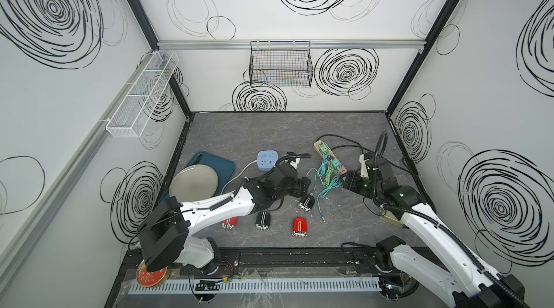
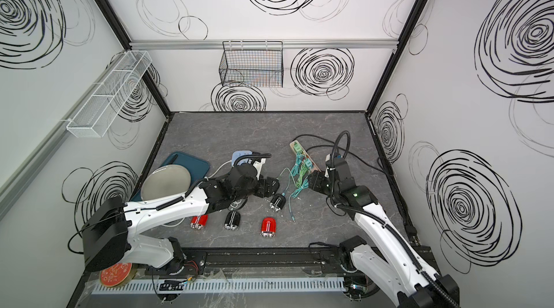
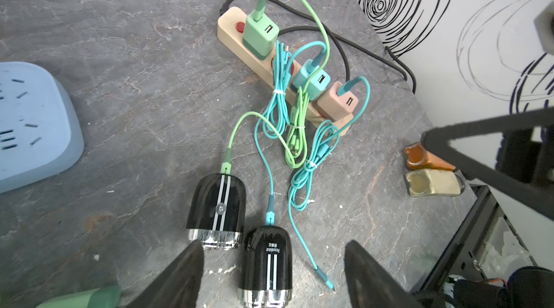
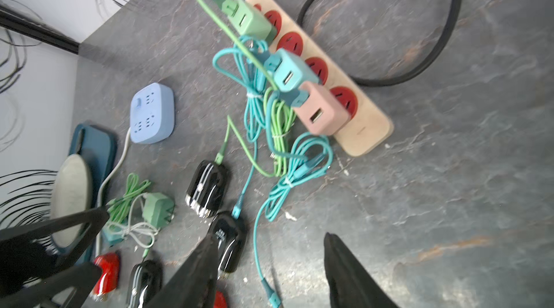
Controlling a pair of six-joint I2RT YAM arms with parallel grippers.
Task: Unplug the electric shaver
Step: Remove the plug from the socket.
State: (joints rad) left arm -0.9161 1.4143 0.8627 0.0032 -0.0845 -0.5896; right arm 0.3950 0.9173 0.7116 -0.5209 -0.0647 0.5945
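Observation:
Two black electric shavers lie side by side. One [image 3: 217, 210] has a green cable in it, the other [image 3: 268, 264] [image 1: 306, 202] a teal cable. My left gripper [image 3: 271, 248] [image 1: 304, 186] is open, its fingers on either side of the teal-cabled shaver without touching it. My right gripper [image 4: 269, 236] [image 1: 344, 182] is open and holds nothing. A loose teal cable [image 4: 257, 249] runs on the table between its fingers, its free plug end [image 3: 326, 282] lying bare. All three cables lead to chargers on the beige power strip [image 4: 359, 129] [image 1: 319, 145].
A third black shaver [image 1: 263, 220] and two red ones [image 1: 299, 227] [image 1: 230, 222] lie near the front. At the left are a blue socket cube [image 1: 266, 159], a plate [image 1: 195, 185] on a dark tray [image 1: 221, 161], and a spare green charger [image 4: 157, 209].

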